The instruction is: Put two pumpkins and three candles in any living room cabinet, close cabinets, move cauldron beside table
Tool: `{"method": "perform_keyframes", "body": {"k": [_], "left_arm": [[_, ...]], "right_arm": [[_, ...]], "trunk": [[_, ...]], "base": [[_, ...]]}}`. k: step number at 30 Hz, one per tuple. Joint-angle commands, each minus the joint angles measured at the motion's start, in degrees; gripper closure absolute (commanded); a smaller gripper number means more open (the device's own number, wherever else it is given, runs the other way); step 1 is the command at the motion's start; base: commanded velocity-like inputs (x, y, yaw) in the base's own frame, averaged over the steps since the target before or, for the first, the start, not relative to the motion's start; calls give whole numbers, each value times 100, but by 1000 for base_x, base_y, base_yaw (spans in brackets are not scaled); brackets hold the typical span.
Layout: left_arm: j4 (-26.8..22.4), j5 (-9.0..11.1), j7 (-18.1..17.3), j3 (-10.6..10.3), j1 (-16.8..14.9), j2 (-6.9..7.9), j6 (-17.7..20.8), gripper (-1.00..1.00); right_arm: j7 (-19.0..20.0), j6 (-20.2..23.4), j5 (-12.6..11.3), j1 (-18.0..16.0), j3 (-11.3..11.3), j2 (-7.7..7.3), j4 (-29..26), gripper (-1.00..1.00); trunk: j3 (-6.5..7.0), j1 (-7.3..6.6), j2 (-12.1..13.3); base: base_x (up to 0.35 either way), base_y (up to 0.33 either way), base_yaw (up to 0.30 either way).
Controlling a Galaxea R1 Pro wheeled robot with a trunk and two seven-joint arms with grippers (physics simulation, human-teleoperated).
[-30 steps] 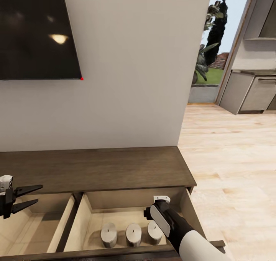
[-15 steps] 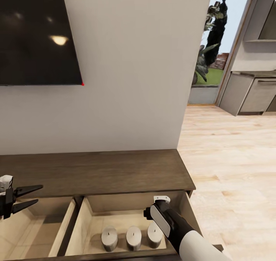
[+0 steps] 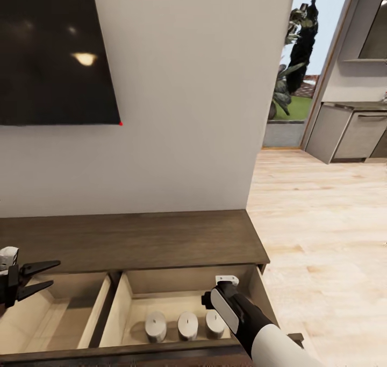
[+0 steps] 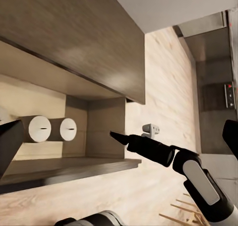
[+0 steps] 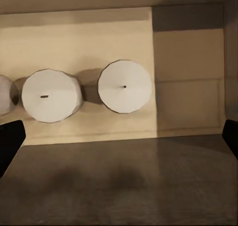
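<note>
Three short white cylindrical candles point(image 3: 187, 325) stand in a row inside the open right-hand drawer of the long dark-brown wood cabinet point(image 3: 134, 239), apparently stowed as required, while the empty right gripper point(image 4: 130, 140) hangs above that drawer with fingers spread wide and the empty, parted left gripper point(image 3: 33, 277) hovers over the neighbouring drawer.

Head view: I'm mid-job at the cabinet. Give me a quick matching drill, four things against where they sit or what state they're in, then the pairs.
Things:
1. candles
2. left gripper
3. right gripper
4. black wall screen

Places or states:
A. mounted on the white wall above the cabinet
B. standing in a row inside the open right-hand drawer
C. open, over the open left-hand drawer
D. over the right-hand drawer, above the candles, holding nothing

Pairs: 1-B, 2-C, 3-D, 4-A
</note>
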Motion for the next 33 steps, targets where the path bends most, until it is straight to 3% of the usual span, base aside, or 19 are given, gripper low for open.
{"method": "perform_keyframes", "body": {"k": [1,12,33], "left_arm": [[2,-59,-58,2,-2,0,16,-100],[2,-59,-58,-1,-2,0,16,-100],[2,-59,-58,-7,-2,0,14,-100]], "right_arm": [[-52,1,-49,-4,17,0,-3,-100],[-55,-655,-49,14,8,0,-11,-100],[-59,-686,-49,22,17,0,-14,-100]], "trunk": [[13,-25,39],[211,-267,480],[588,-728,1322]], "base": [[-251,0,0],[-82,0,0],[-75,0,0]]}}
